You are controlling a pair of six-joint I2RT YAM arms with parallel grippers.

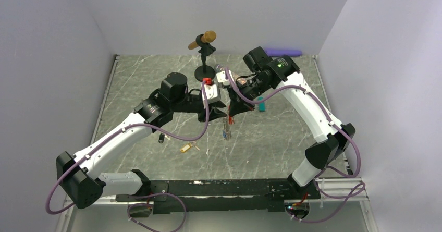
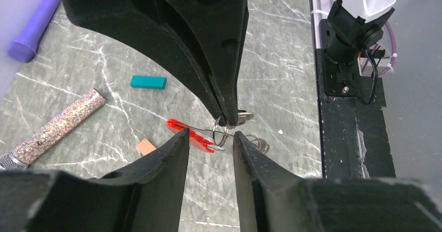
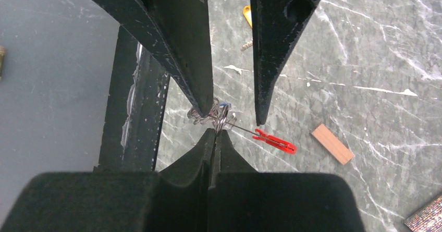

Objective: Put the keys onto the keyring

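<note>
Above the middle of the table point(image 1: 135, 86), the keyring point(image 2: 221, 130) hangs in the air, its thin silvery ring pinched at the tips of the right gripper point(image 3: 215, 132), whose fingers are pressed together on the wire. The red clip point(image 3: 276, 142) sticks out sideways from that ring, and a tangle of silvery coil point(image 3: 200, 112) bunches just beside the pinch. The left gripper point(image 2: 211, 134) faces the right one tip to tip, its fingers apart on either side of the ring; one fingertip point(image 3: 203, 99) is close against the coil and the other stands clear, with nothing clamped between them. Two of the keys lie flat on the table toward the near edge, on the left arm's side: a yellow-tagged key point(image 1: 186, 148) and, a little farther left, a black-tagged key point(image 1: 161, 137), apart from each other. Any lettering on the tags is too small to read. A teal block point(image 2: 148, 82) lies right of the middle, with a tan wooden block point(image 3: 332, 143) and a glittery tube point(image 2: 57, 125) near it. Toward the far edge stands a microphone point(image 1: 203, 40) on a black stand, and a purple cylinder point(image 1: 284, 51) lies at the far right corner.
</note>
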